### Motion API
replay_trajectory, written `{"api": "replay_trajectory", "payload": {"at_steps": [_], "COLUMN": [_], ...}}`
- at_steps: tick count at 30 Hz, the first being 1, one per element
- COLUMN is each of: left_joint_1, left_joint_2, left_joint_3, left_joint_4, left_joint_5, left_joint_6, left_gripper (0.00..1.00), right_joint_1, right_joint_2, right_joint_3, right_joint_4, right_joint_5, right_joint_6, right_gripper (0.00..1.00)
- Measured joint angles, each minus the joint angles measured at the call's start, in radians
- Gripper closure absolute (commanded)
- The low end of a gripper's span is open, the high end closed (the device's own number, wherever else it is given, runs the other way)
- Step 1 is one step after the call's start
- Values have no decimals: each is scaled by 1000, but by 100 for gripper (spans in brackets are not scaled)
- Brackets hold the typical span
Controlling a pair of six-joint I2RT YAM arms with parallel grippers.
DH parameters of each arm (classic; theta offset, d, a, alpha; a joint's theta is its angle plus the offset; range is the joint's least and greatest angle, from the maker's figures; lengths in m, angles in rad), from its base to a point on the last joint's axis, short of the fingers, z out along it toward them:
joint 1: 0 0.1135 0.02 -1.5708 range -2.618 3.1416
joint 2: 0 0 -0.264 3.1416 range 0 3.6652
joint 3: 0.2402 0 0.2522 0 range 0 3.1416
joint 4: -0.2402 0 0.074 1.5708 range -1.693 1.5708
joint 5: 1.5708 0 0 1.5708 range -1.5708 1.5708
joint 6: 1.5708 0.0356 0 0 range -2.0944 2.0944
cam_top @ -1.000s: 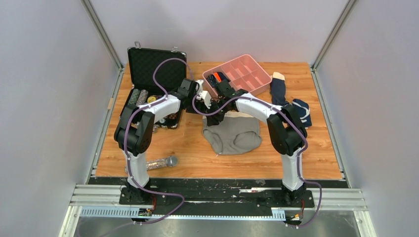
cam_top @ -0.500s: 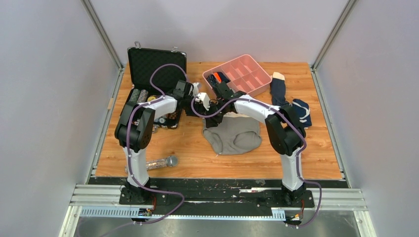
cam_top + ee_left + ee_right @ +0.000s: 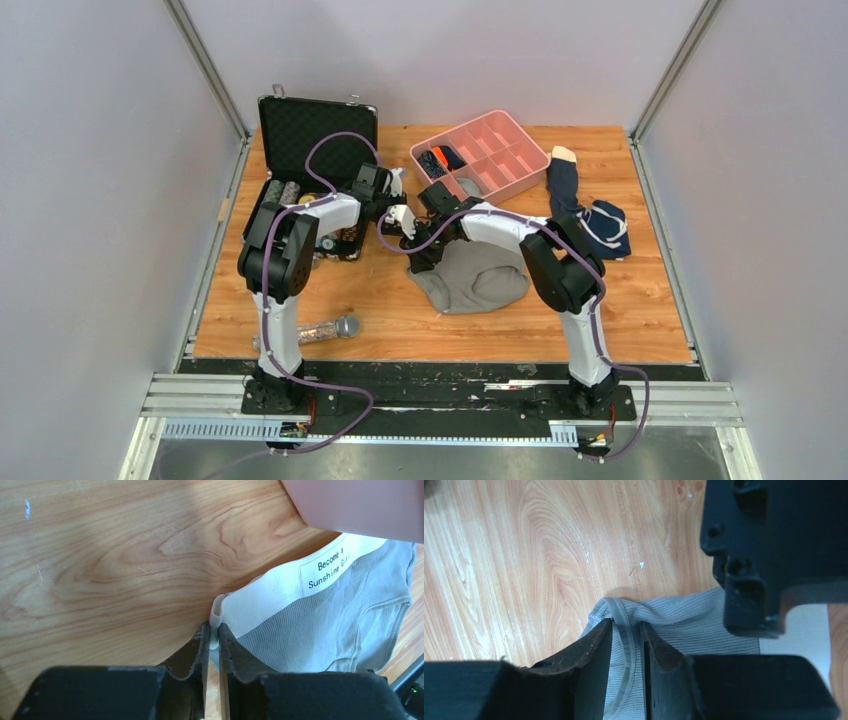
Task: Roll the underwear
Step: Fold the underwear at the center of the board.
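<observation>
The gray-taupe underwear (image 3: 480,278) lies mid-table, its cream band toward the pink tray. In the left wrist view my left gripper (image 3: 213,630) is shut on the band's left corner, a small fold of cream cloth pinched between the tips; the underwear (image 3: 320,625) spreads to the right, with printed words on its band. From above, the left gripper (image 3: 403,215) sits at the garment's far left corner. My right gripper (image 3: 626,630) is part open around the gray stitched hem of the underwear (image 3: 684,620). It sits just nearer than the left one, at the left edge (image 3: 422,256).
The pink divided tray (image 3: 510,155) stands just behind the underwear and fills the upper right corner (image 3: 360,505) of the left wrist view. An open black case (image 3: 318,140) is at the far left. A navy sock (image 3: 562,185) and navy garment (image 3: 608,228) lie right. A microphone (image 3: 325,330) lies near left.
The left gripper has closed onto the cream band's corner. The right gripper has shifted slightly nearer, and the underwear's left edge has bunched.
</observation>
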Motion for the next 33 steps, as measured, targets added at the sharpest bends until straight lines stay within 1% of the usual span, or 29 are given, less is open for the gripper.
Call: {"api": "replay_trajectory", "payload": {"at_steps": [1, 2, 3, 5, 6, 8, 10, 11, 14, 17, 18, 21, 24, 33], "left_joint_1": [0, 0, 0, 0, 0, 0, 0, 0, 0, 0, 0, 0, 0, 0], "left_joint_2": [0, 0, 2, 4, 5, 6, 6, 6, 8, 8, 8, 8, 8, 8], "left_joint_3": [0, 0, 0, 0, 0, 0, 1, 2, 3, 3, 3, 3, 3, 3], "left_joint_4": [0, 0, 1, 1, 2, 4, 4, 4, 4, 4, 4, 4, 5, 6], "left_joint_5": [0, 0, 1, 1, 3, 2, 1, 0, -5, -6, -6, -6, -9, -18], "left_joint_6": [-3, -6, -10, -18, -22, -27, -32, -34, -41, -45, -46, -51, -60, -75], "left_gripper": [89, 92, 98, 100, 100, 100, 100, 100, 100, 100, 100, 100, 100, 100], "right_joint_1": [3, 4, 6, 8, 9, 10, 10, 10, 13, 14, 14, 15, 17, 37], "right_joint_2": [4, 4, 5, 6, 6, 6, 6, 5, -8, -41, -58, -113, -145, -142], "right_joint_3": [0, 0, 0, -1, -3, -12, -16, -19, -29, -56, -69, -90, -90, -98], "right_joint_4": [8, 11, 13, 19, 25, 40, 48, 51, 50, 29, 21, 3, 10, 75], "right_joint_5": [3, 5, 6, 13, 16, 16, 14, 12, 10, 14, 13, 3, -1, 8], "right_joint_6": [0, 0, -1, -6, -11, -21, -27, -31, -49, -73, -80, -97, -110, -175], "right_gripper": [74, 76, 81, 88, 88, 84, 74, 71, 67, 57, 55, 54, 55, 60]}}
